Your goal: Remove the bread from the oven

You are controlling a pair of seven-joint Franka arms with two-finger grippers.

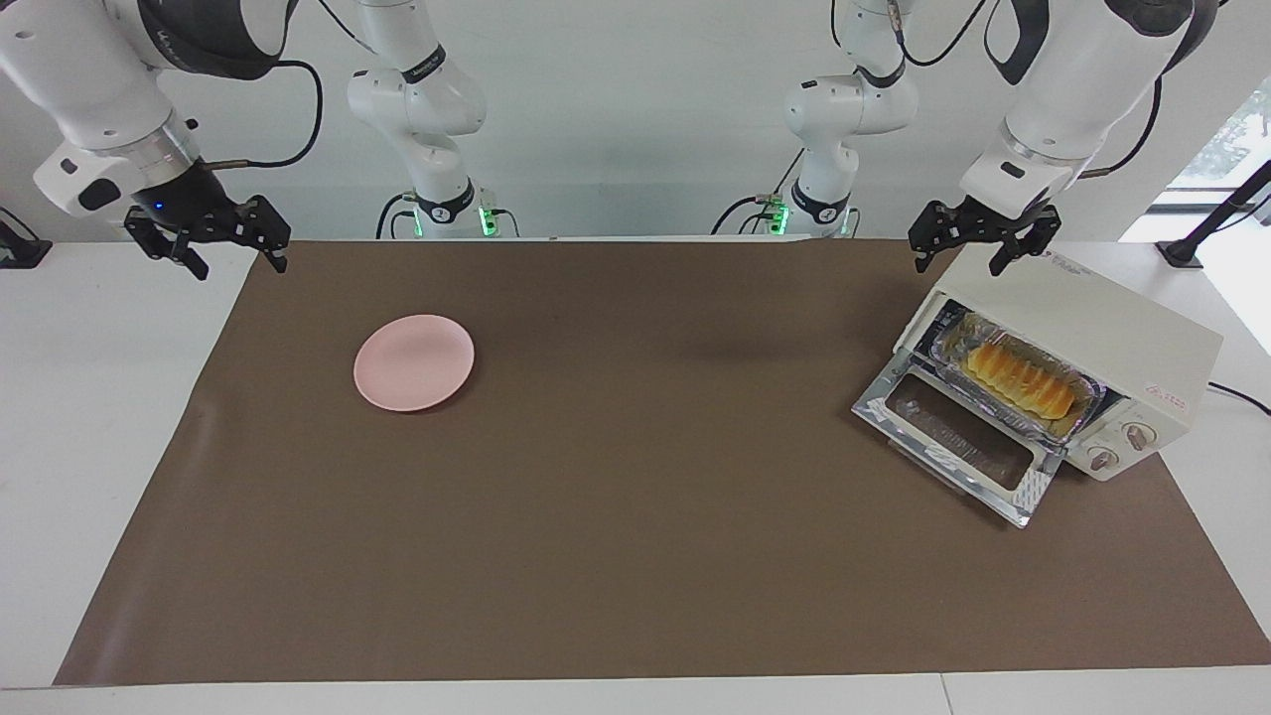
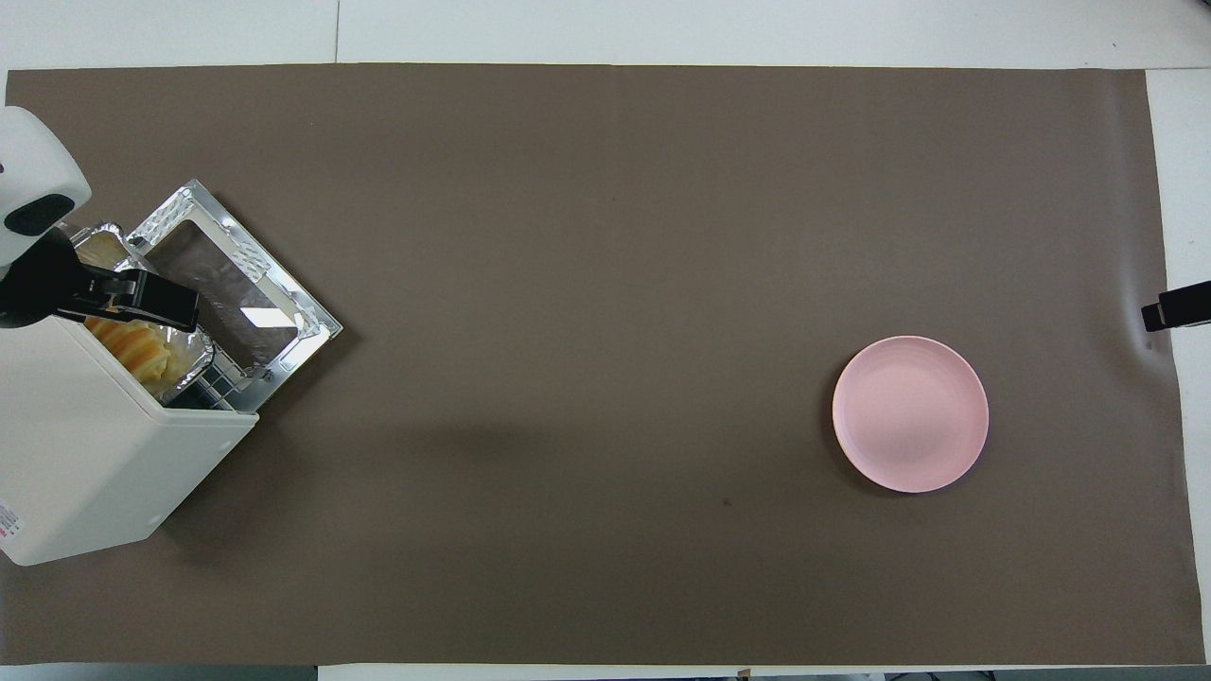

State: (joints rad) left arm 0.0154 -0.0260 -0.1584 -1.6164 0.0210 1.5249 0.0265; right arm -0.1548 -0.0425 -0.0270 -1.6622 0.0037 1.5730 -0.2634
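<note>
Hovering over the open front of the oven, the left gripper spreads its fingers wide and holds nothing; the right gripper, equally wide and empty, waits above the middle of the mat's edge at the right arm's end of the table. The bread lies in its foil tray on the rack inside the oven, at about three o'clock in the facing view, so the removal itself has not begun. One step looks done: the glass door is dropped fully open, flat on the brown mat. What is left, by this reading, is reaching in, gripping the loaf and bringing it out, perhaps to the pink plate at nine o'clock, well apart from the oven. The oven's roof and the tray's crinkled walls hem the loaf in closely; the lowered door juts toward the mat's middle, where open room is plentiful.
</note>
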